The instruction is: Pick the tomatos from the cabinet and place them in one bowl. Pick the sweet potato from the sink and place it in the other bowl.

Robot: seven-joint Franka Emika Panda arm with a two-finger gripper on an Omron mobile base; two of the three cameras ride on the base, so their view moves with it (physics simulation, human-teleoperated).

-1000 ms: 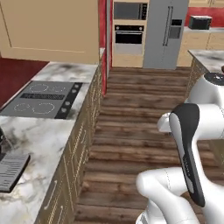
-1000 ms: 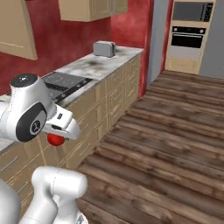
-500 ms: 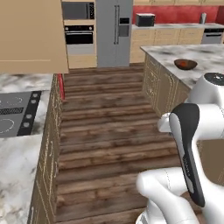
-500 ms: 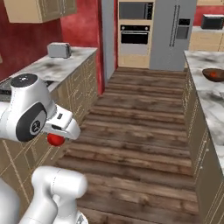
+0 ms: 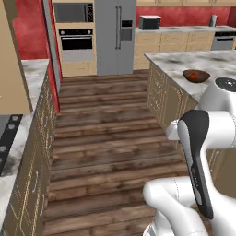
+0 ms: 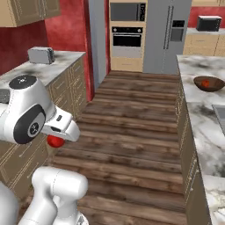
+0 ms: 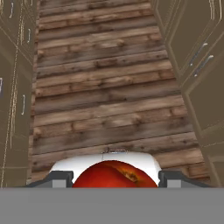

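The gripper is clamped on a tomato, which sits pinched between the two fingers at the bottom of the hand view, its glossy red skin filling the gap from one finger to the other. In the right base view the same tomato shows as a red ball tucked under the white wrist, directly beneath the hand and over the wooden floor. Straight out from the hand, the hand view looks down on the plank floor, with cabinet fronts running along one side and drawer fronts along the other. Well apart from the hand, on the marble island counter across the aisle, stands a dark brown bowl with another red tomato lying inside it; the left base view shows that bowl on the same counter, also far from the hand. A toaster stands on the counter on the other side of the aisle, beyond the arm. A grey refrigerator and a wall oven stand at the far end of the aisle, remote from the hand.
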